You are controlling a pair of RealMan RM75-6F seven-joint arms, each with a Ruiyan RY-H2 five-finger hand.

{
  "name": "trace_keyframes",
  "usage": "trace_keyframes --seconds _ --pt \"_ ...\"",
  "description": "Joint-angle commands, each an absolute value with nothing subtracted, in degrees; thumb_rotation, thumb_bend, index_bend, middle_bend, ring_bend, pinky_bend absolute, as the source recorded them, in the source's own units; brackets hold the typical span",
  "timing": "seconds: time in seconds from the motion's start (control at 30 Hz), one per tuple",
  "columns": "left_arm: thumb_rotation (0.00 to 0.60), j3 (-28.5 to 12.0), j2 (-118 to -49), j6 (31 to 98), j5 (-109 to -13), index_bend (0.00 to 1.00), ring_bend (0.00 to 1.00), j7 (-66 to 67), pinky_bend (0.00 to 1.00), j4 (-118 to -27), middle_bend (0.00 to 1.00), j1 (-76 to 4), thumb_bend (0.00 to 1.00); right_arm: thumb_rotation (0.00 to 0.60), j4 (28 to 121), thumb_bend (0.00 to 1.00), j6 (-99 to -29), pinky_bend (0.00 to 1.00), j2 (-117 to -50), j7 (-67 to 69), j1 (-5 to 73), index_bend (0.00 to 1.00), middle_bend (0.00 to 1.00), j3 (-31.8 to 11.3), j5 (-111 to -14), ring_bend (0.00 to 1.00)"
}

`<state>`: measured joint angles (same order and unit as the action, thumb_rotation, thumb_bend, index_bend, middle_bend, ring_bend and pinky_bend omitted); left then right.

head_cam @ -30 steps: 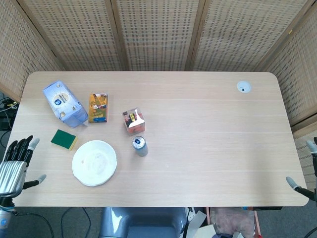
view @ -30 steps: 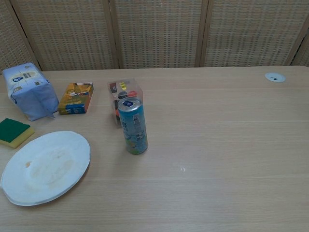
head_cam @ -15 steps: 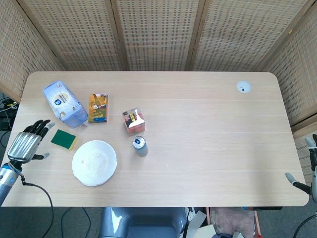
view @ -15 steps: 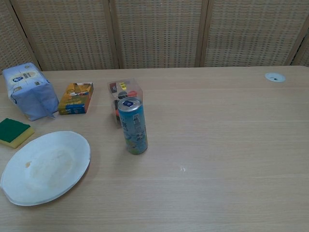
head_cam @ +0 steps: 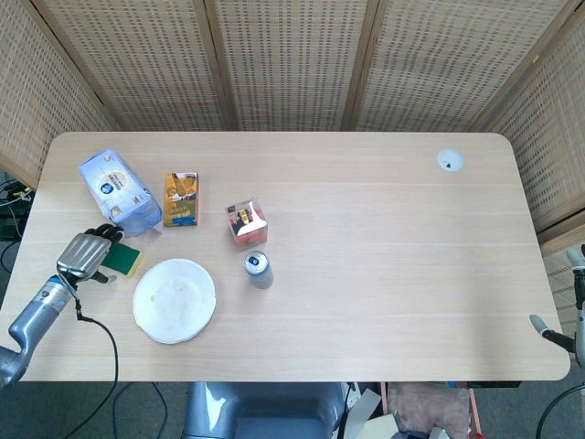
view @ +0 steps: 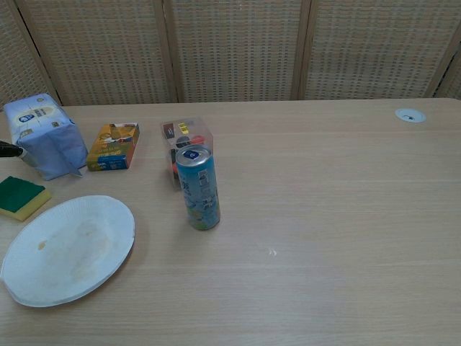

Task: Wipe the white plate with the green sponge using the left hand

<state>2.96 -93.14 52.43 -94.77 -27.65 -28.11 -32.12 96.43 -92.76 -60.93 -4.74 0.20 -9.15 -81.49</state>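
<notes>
The robot's left hand hovers over the table's left side, fingers spread and empty, while only fingertips of its right hand show at the frame's edge.

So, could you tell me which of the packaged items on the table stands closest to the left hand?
The blue tissue pack, just beyond the left hand; the orange box and clear box lie further right.

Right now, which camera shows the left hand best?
The head view: the whole left hand shows over the green sponge's left part. The chest view catches only a dark fingertip at its left edge.
</notes>
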Motion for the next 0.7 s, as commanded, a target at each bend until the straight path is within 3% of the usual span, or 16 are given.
trace_keyframes --seconds 0.03,0.43,0.7 --pt "0.600 3.45 -94.54 50.59 -94.49 0.21 0.14 -28.01 0.26 -26.39 0.19 -33.16 0.00 0.600 96.31 0.00 -92.48 0.00 -60.97 -4.80 0.32 0.00 0.00 -9.24 -81.21 0.00" --pt "0.600 4.01 -97.67 46.55 -92.40 0.27 0.16 -31.98 0.29 -22.72 0.23 -34.01 0.00 0.600 96.07 0.00 -91.78 0.00 -61.02 -4.78 0.61 0.00 0.00 -9.42 -80.53 0.00" --pt "0.600 4.00 -98.83 45.69 -91.77 0.38 0.28 -31.60 0.35 -22.05 0.39 -34.44 0.00 0.600 96.07 0.00 -91.54 0.00 -61.03 -4.57 0.69 0.00 0.00 -9.30 -80.62 0.00"
